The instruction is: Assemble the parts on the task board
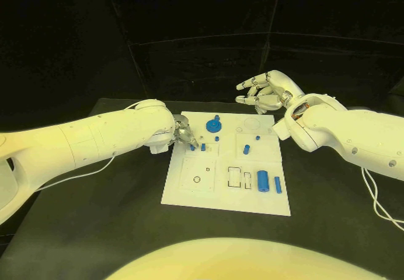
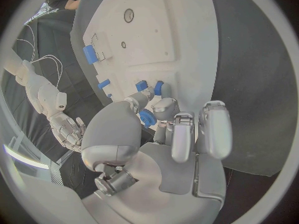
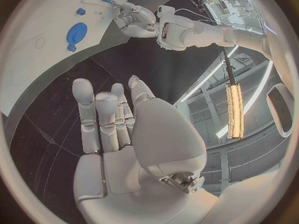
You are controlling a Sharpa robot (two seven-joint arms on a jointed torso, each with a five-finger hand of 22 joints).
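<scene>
Head view: the left hand (image 1: 183, 133) is down at the left edge of the white task board (image 1: 190, 189), its fingertips pinching a small blue part (image 2: 147, 117). The right hand (image 1: 263, 90) floats past the board's far edge, fingers apart, holding nothing

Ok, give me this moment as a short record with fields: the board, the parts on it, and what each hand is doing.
board: white task board in the middle of the black table
parts: blue cylinder and thinner blue bar lying at the board's near right; blue round part at the far end; small blue pegs standing mid-board
left hand: left hand at the board's left edge, fingertips down on a small blue peg
right hand: right hand raised beyond the board's far right corner, fingers curled, holding nothing
</scene>
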